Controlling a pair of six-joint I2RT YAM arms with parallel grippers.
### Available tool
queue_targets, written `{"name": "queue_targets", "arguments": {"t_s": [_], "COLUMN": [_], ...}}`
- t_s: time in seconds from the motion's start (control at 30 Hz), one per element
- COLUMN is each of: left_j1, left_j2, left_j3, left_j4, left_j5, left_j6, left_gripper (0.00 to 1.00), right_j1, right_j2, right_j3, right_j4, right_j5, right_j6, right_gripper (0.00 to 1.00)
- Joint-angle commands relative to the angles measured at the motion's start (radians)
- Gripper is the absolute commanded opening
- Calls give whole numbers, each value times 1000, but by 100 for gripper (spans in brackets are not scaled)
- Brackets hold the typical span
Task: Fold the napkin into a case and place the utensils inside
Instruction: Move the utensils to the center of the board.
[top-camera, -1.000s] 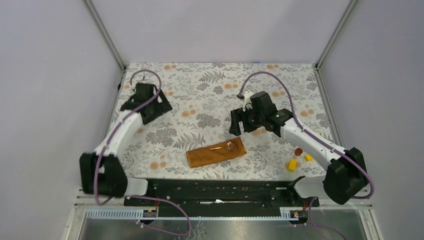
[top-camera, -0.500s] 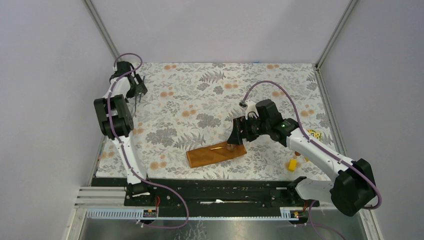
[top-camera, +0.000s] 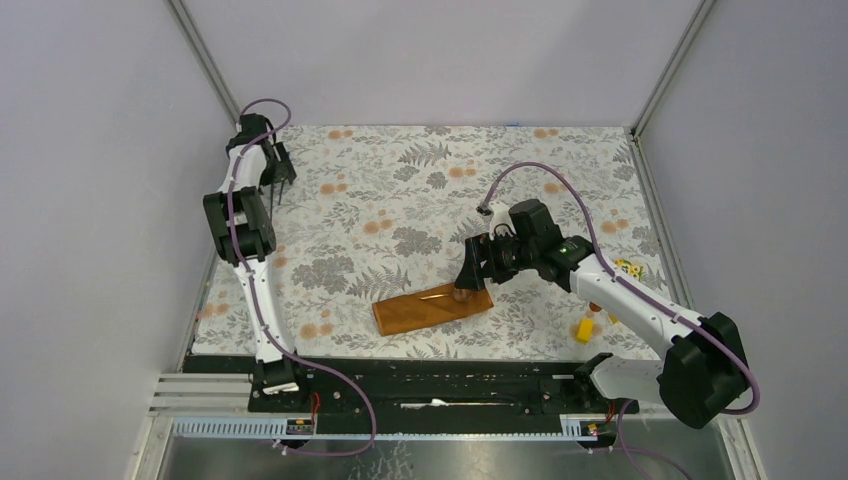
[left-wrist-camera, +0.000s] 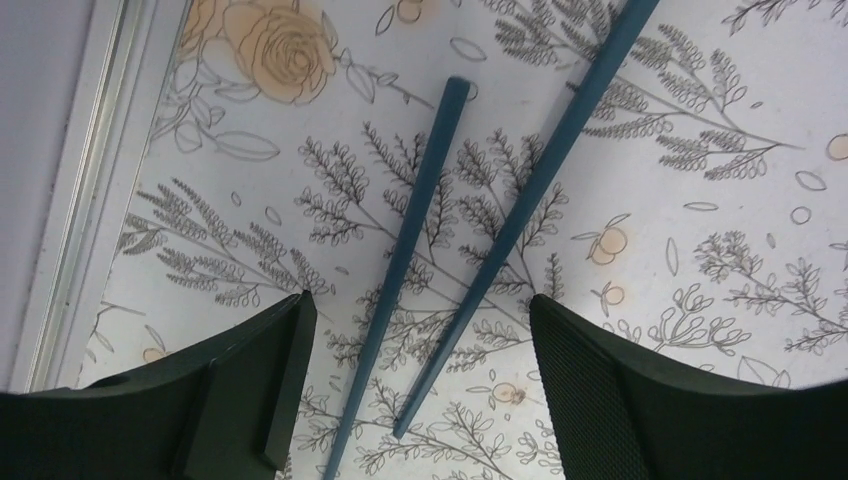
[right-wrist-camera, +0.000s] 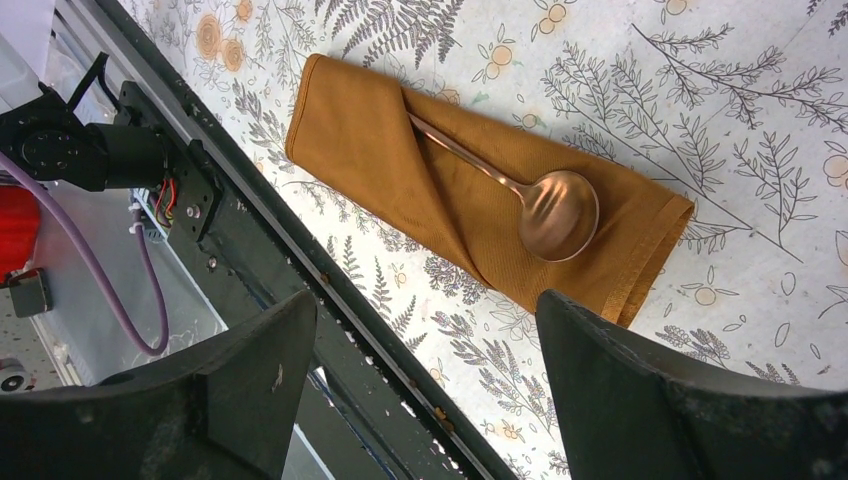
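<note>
Right side, changes: the right gripper (right-wrist-camera: 425, 300) is hardly moving since half a second ago. It's still hanging just over the spoon end of the case, fingers spread wide, gripping nothing. A second back it was sitting further from the cloth.

Left side, changes: a second ago this arm was folded low over the left-middle of the table. Now it's stretching tall, and the left gripper (left-wrist-camera: 418, 310) is reaching into the far left corner, a touch further than half a second ago. Fingers apart, nothing held.

Case: the narrow flat rust-orange cloth case (right-wrist-camera: 380, 160) is lying slantwise near the front edge.

Spoon: the slim copper-brown metal spoon (right-wrist-camera: 556, 212) is sitting with its handle under the diagonal pocket edge and its round bowl out on top.

Rods: two thin dark grey-blue rods (left-wrist-camera: 414, 220) are lying side by side on the floral grey-and-orange tablecloth (top-camera: 400, 200) under the left fingers' gap, well apart from the case.

Around: small yellow blocks (top-camera: 583, 329) are sitting front right, beside the right arm.

Hard to see: from above, the right gripper is covering the spoon bowl. The rods are running off the wrist picture's edges. Can't tell if the left fingertips are touching the cloth.
</note>
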Motion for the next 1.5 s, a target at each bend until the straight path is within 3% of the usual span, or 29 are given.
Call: {"name": "queue_targets", "arguments": {"t_s": [0.0,0.13,0.3,0.53,0.8,1.03,1.23,1.47], "left_j1": [0,-1,-5,-45,-112,-150,-187,-397], "left_j2": [79,143,148,113,24,-113,-317,-436], "left_j3": [111,207,192,92,-101,-334,-737,-1020], "left_j4": [-59,-89,-67,-56,-45,-96,98,298], "left_j5": [10,37,37,20,6,45,264,385], "left_j6": [28,24,48,65,-29,-361,-747,-1300], "left_gripper": [81,68,56,34,25,22,8,9], "right_j1": [6,6,5,5,5,6,6,6], "right_j2": [3,0,4,20,5,-2,7,28], "right_j3": [22,20,19,24,-2,-26,-51,-63], "right_j4": [7,6,-2,2,34,63,109,158], "right_j5": [14,25,31,17,-1,-1,-2,7], "right_j6": [-14,-15,-17,-13,9,29,72,110], "right_gripper": [87,87,87,87,87,87,87,87]}}
